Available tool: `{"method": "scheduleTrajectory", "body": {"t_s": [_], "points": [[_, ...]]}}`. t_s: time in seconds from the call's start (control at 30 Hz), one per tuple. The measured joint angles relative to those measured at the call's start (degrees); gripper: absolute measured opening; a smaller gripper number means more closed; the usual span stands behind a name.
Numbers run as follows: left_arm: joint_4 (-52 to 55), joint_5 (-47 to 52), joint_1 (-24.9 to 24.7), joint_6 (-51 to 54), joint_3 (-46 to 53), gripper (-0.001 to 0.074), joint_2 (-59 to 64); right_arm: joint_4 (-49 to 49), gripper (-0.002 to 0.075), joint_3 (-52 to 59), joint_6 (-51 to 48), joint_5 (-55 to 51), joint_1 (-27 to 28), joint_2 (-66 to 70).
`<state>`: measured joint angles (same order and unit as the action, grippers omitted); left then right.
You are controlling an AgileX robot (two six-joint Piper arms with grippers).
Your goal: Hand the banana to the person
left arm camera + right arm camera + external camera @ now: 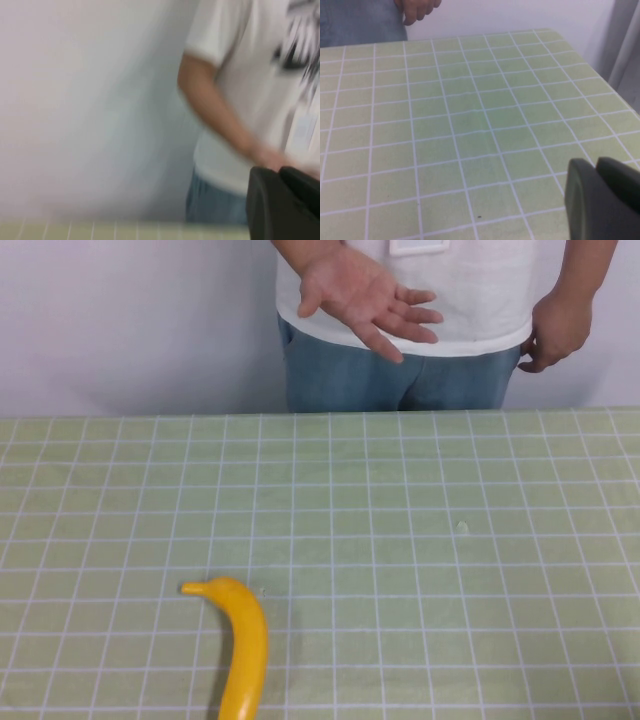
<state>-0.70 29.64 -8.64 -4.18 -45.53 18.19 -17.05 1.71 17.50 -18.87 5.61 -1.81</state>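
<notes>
The yellow banana [240, 645] lies on the green grid tablecloth at the near left of centre, stem tip pointing left, its lower end cut off by the picture's edge. The person [400, 380] stands behind the far edge in a white T-shirt and jeans, holding one open palm [365, 295] out above the table. Neither gripper shows in the high view. My left gripper [280, 172] is shut and empty, raised and facing the person [240, 75]. My right gripper [597, 162] is shut and empty, low over the table's right part.
The table [450, 590] is covered in a green cloth with white grid lines. Its right edge [620, 95] shows in the right wrist view, with a wall behind. The person's other hand [555, 330] hangs at the far right.
</notes>
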Motion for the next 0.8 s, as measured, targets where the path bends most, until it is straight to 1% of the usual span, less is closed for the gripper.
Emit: {"method": "scheduleTrajectory", "body": {"t_s": [0.27,0.37,0.57,0.8], "points": [[0.0,21.3,0.0,0.0,-11.5,0.0004,16.1,0.0,-0.0009,0.0,0.0,0.0,0.0,0.0],[-0.2,27.6,0.0,0.0,-15.2,0.0004,22.2,-0.1,-0.0009,0.0,0.0,0.0,0.0,0.0],[-0.6,34.0,0.0,0.2,-16.8,0.0004,32.0,0.0,-0.0009,0.0,0.0,0.0,0.0,0.0],[-3.9,37.1,0.0,0.2,-16.9,0.0008,39.1,0.0,-0.0009,0.0,0.0,0.0,0.0,0.0]]}}
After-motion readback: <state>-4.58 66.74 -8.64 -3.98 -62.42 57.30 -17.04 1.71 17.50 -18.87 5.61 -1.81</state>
